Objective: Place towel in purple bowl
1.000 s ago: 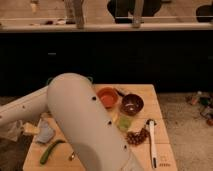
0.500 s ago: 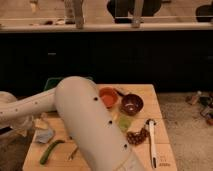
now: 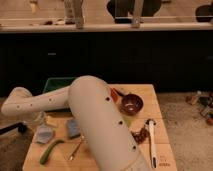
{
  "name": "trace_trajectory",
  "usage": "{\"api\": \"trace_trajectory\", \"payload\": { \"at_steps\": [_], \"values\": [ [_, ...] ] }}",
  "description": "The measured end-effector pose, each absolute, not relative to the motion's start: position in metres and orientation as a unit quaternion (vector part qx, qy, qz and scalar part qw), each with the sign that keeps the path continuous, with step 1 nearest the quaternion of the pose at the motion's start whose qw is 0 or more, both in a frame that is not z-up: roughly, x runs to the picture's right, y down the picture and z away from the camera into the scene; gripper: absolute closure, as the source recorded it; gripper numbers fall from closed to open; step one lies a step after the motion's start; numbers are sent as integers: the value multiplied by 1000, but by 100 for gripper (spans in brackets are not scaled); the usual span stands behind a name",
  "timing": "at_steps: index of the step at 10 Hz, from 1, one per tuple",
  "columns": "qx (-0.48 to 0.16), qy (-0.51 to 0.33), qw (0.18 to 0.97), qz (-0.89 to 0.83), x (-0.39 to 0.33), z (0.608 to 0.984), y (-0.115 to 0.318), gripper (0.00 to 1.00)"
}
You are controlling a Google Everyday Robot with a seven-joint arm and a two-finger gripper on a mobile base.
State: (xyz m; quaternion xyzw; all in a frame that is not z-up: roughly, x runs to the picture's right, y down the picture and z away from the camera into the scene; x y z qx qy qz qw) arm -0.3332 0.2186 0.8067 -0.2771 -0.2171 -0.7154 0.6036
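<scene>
Lifting the towel [image 3: 44, 134] calls for a low, centred grasp. It lies just below the gripper [image 3: 30, 119], and I cannot tell whether the gripper is open or holding anything. The purple bowl [image 3: 132, 104] sits well apart from the gripper, beyond the arm [image 3: 95, 115], which likely blocks a straight carry. A blue pad [image 3: 74, 128], a green pod [image 3: 50, 150] and a spoon [image 3: 76, 149] lie near the gripper.

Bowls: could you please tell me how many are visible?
2: a purple bowl right of the arm, an orange bowl beside it, mostly hidden. Others may be hidden; the gripper hangs at the table's left edge.
</scene>
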Motion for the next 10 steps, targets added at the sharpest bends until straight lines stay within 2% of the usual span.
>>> {"api": "trace_trajectory", "payload": {
  "at_steps": [4, 5, 10],
  "values": [
    [-301, -238, 594, -707, -335, 822, 254, 20],
    [-304, -243, 592, -706, -339, 823, 261, 24],
    [-304, -245, 591, -706, -341, 817, 258, 72]
  ]
}}
